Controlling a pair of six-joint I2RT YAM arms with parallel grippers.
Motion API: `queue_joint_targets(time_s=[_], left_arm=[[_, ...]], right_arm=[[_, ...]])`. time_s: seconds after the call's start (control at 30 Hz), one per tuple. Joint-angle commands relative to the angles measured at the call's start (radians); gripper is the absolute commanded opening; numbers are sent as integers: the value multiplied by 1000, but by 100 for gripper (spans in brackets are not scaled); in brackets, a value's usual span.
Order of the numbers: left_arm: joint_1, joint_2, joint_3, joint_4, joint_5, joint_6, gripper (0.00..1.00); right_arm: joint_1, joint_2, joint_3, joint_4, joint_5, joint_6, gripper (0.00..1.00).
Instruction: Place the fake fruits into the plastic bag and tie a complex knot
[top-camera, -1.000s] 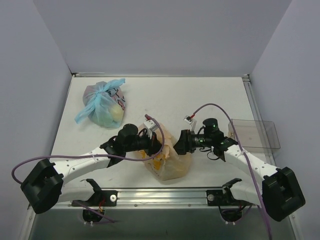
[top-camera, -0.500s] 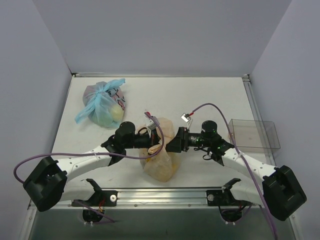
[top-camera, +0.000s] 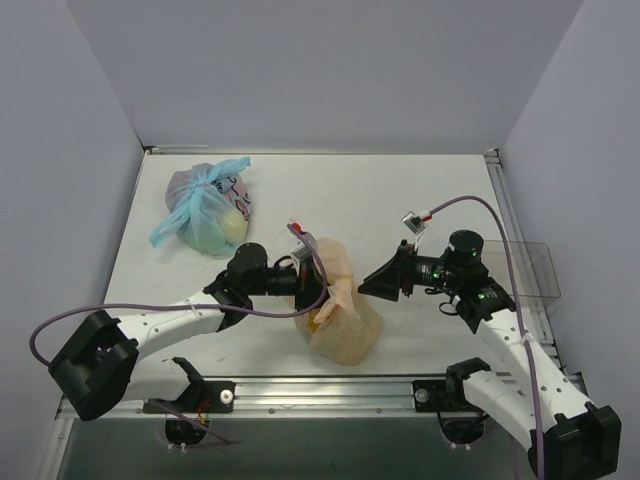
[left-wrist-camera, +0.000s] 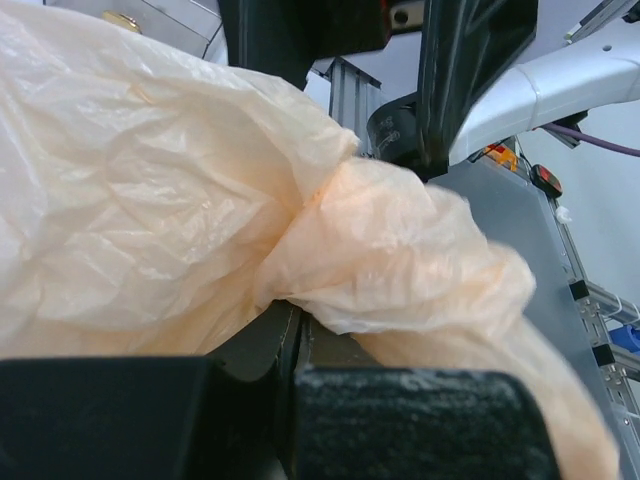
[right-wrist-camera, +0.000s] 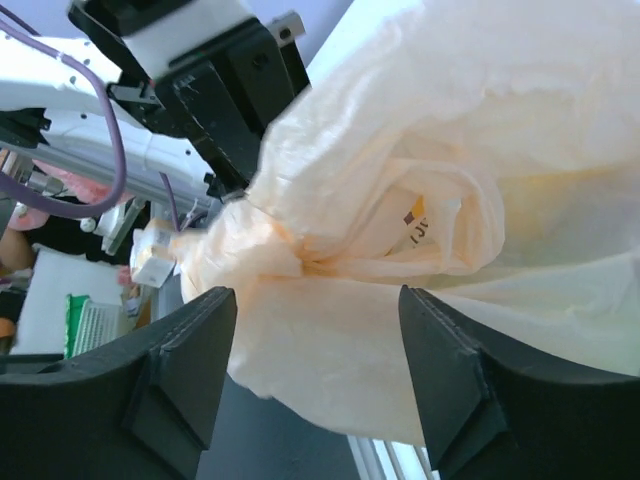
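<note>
The thin, translucent peach-orange plastic bag (top-camera: 350, 330) rests on the white table (top-camera: 400, 200) near the front edge, between the arms. The left gripper (top-camera: 316, 283) is clamped on the bag's bunched neck (left-wrist-camera: 300, 225). The right gripper (top-camera: 366, 285) hangs just beside the bag, jaws spread wide and holding nothing. Far back on the left lies a clear bag with light-blue tied handles (top-camera: 205, 210).

Lab: plain grey booth walls (top-camera: 320, 70)

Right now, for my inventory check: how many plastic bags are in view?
2. The peach-orange bag sits front and centre; the clear bag with light-blue handles lies at the far left. No other shows, though one could be hidden.
</note>
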Motion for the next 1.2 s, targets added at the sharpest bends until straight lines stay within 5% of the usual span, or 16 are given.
queue_joint_targets(time_s=[0.0,0.2,0.3,0.53,0.83,1.17], left_arm=[[9,-5,-1,80,41,-9,0],[9,7,-16,69,19,-9,0],[9,18,-28,62,-5,-24,0],[9,47,0,108,-47,-62,0],[-8,64,70,195,-45,-196,0],[-39,113,155,240,-47,-229,0]], right_arm=[[-62,-9,52,-91,-60,-66,62],[-87,81,51,31,18,-34,30],[-52,127,39,57,14,-32,28],[87,101,-58,121,43,-29,37],[157,126,-127,329,112,75,67],[214,198,-52,481,167,159,76]])
